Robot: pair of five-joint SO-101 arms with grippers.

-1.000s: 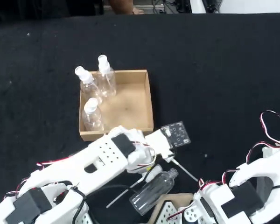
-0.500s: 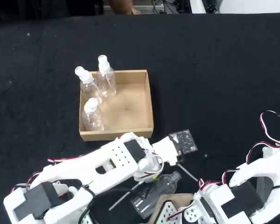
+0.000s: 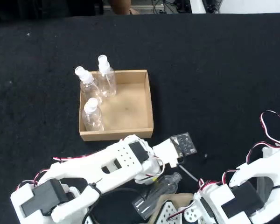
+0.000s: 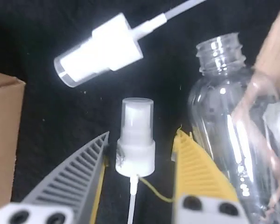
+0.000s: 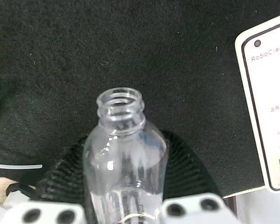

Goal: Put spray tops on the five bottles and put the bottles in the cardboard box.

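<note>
Gaps flank spray top (image 4: 136,140) inside spread left tool (image 4: 142,135); right tool (image 5: 126,158) pinches bottle (image 5: 121,114).

The cardboard box (image 3: 150,100) is sitting on the counter (image 3: 224,70), with three capped bottles (image 3: 92,114) standing along its left side. In front of it, an uncapped bottle (image 3: 158,190) is lying gripped by the right hand (image 5: 126,142). Just beside the bottle, one spray top (image 4: 136,137) is lying inside the left hand (image 4: 142,136), whose fingers are standing clear of it, with another spray top (image 4: 100,49) beyond.

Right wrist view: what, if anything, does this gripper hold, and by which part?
The right gripper holds the clear bottle by its body, below the shoulder; the open neck sticks out free.
</note>
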